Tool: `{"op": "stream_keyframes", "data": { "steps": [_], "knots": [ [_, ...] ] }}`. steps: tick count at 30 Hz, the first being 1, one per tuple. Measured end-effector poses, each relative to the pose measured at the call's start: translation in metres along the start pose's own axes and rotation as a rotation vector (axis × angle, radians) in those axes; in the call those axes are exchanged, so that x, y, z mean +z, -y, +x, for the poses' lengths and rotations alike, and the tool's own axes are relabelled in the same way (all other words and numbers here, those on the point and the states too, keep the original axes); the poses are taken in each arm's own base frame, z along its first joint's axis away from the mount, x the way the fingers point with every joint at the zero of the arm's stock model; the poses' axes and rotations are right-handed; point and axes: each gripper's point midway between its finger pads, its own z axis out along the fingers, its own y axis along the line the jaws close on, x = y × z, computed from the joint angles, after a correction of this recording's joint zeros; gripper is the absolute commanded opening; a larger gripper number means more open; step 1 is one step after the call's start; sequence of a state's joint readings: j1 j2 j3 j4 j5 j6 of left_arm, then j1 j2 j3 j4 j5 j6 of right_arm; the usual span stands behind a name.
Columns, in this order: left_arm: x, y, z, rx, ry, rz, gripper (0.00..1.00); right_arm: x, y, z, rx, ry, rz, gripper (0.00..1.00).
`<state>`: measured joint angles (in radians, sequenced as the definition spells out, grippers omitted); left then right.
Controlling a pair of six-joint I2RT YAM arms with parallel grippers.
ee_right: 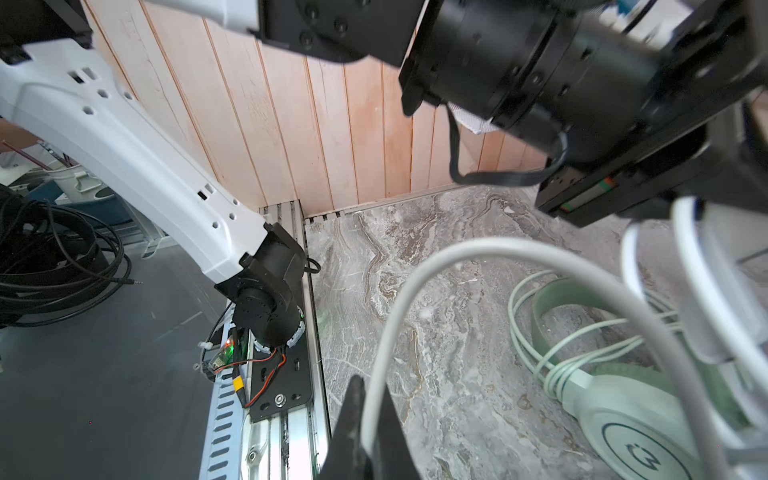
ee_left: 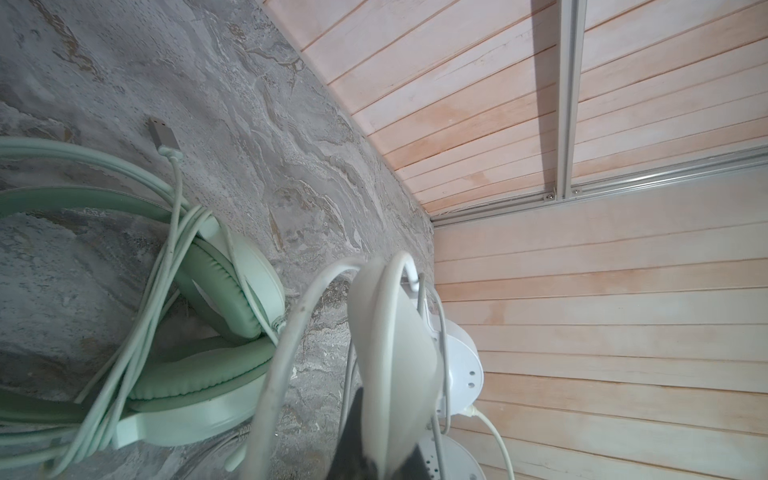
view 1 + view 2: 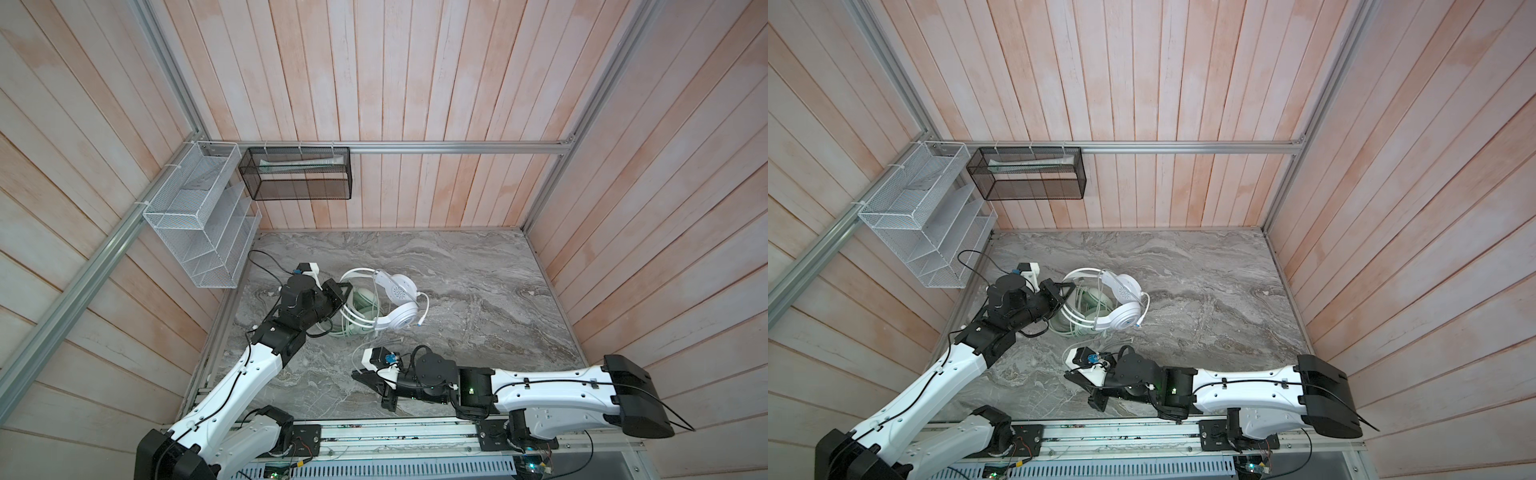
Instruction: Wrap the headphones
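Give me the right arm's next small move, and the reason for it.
Probably sweep the right gripper, shut on the white cord, around the white headset to lay a loop. The left gripper clamps that headset's headband, and the cord arcs slack between them; the mint-green headset lies with its cord bundled.

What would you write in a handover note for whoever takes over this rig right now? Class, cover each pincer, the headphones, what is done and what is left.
Left pincer: shut on the headband of the white headset.
Right pincer: shut on the white cable, which runs off in a loose loop.
Mint-green headset: lying on the marble table, beside the white one.
Done: the mint-green cord looks wound round its band.
Left: wind the white cable round the white headset.
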<state>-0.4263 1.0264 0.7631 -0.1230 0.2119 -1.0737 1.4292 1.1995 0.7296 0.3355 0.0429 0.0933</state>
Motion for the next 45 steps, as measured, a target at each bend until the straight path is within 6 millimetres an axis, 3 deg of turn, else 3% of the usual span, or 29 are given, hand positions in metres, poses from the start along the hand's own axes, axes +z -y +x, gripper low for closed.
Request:
{"op": "stream_keyframes", "data": {
  "steps": [6, 11, 16, 18, 21, 26, 29, 33, 40, 45],
  "knots": [
    [0.006, -0.014, 0.024, 0.029, -0.042, -0.036, 0.00, -0.028, 0.012, -0.024, -0.044, -0.029, 0.030, 0.00],
    [0.002, -0.014, 0.020, 0.050, -0.019, -0.043, 0.00, -0.066, 0.026, -0.060, -0.071, 0.004, 0.071, 0.00],
    [-0.003, -0.009, 0.018, 0.034, -0.005, -0.019, 0.00, -0.089, 0.032, -0.068, -0.082, 0.008, 0.093, 0.00],
    [-0.007, -0.007, 0.017, 0.011, 0.005, -0.006, 0.00, -0.091, 0.031, -0.062, -0.078, 0.002, 0.086, 0.00],
    [-0.013, 0.002, 0.010, -0.035, 0.027, 0.031, 0.00, -0.089, 0.031, -0.034, -0.063, -0.035, 0.072, 0.00],
    [-0.026, 0.024, -0.004, -0.141, 0.064, 0.134, 0.00, -0.078, 0.035, 0.043, -0.014, -0.161, 0.072, 0.00],
    [-0.032, 0.037, -0.010, -0.208, 0.071, 0.193, 0.00, -0.080, 0.039, 0.069, 0.006, -0.174, 0.089, 0.00],
    [-0.038, 0.050, -0.017, -0.282, 0.077, 0.259, 0.00, -0.079, 0.041, 0.073, 0.039, -0.121, 0.095, 0.00],
    [-0.043, 0.066, -0.021, -0.378, 0.062, 0.342, 0.00, -0.062, 0.042, 0.071, 0.083, -0.060, 0.096, 0.00],
    [-0.051, 0.069, -0.031, -0.418, 0.057, 0.375, 0.00, -0.090, 0.062, 0.078, 0.089, 0.049, 0.202, 0.00]
  ]
}}
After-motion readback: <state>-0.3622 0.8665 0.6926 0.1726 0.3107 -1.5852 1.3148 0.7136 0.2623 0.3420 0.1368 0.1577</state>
